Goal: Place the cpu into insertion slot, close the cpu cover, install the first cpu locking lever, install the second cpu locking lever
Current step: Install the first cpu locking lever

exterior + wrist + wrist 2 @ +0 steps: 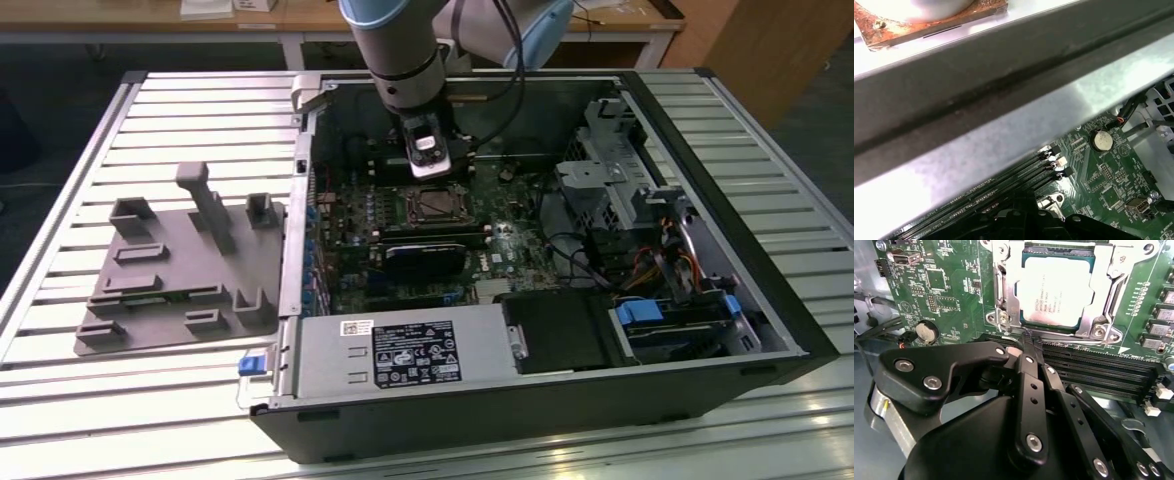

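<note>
Bright overhead light, glare on slatted table (134, 410), soft shadows

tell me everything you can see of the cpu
The cpu is a flat square chip with a pale silver-grey metal top bearing faint print and a thin dark teal border. It lies level inside the window of the cpu cover, whose dull metal frame lies around its edges. The hand sits just beside the cover, apart from the chip.
</note>
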`<state>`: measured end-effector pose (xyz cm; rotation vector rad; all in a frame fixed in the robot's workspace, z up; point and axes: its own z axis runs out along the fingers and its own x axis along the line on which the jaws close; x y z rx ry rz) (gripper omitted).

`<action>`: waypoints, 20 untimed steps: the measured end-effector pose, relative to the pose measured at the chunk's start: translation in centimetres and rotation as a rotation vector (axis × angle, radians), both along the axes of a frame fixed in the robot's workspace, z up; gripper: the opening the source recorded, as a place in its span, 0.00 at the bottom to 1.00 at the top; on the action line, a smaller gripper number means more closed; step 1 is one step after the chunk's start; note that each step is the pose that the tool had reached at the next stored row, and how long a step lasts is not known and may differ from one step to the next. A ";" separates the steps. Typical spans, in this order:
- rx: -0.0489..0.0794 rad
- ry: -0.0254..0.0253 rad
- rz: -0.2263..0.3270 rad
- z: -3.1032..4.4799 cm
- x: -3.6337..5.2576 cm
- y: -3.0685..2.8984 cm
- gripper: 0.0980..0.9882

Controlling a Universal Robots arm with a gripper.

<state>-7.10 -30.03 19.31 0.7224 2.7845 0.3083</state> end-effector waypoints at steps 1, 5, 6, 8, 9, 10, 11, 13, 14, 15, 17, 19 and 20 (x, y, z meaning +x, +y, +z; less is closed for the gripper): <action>-0.001 0.0000 0.000 -0.01 0.00 0.00 0.00; -0.005 -0.0001 0.000 -0.09 0.00 0.00 0.00; -0.007 0.0000 0.000 -0.11 0.00 -0.01 0.00; -0.010 0.0000 0.000 -0.17 0.00 -0.01 0.00; -0.011 -0.0001 0.000 -0.20 0.00 -0.01 0.00; -0.011 -0.0003 0.000 -0.24 0.01 0.00 0.00; -0.012 -0.0004 0.000 -0.27 0.01 0.00 0.00; -0.012 0.0000 0.000 -0.28 0.00 0.00 0.00; -0.012 0.0000 0.000 -0.28 0.01 0.00 0.00; -0.012 -0.0001 0.000 -0.29 0.03 0.00 0.00; -0.012 -0.0002 0.000 -0.30 0.11 -0.01 0.00; -0.012 -0.0002 0.000 -0.30 0.14 0.00 0.00; -0.012 -0.0001 0.000 -0.29 0.14 0.00 0.00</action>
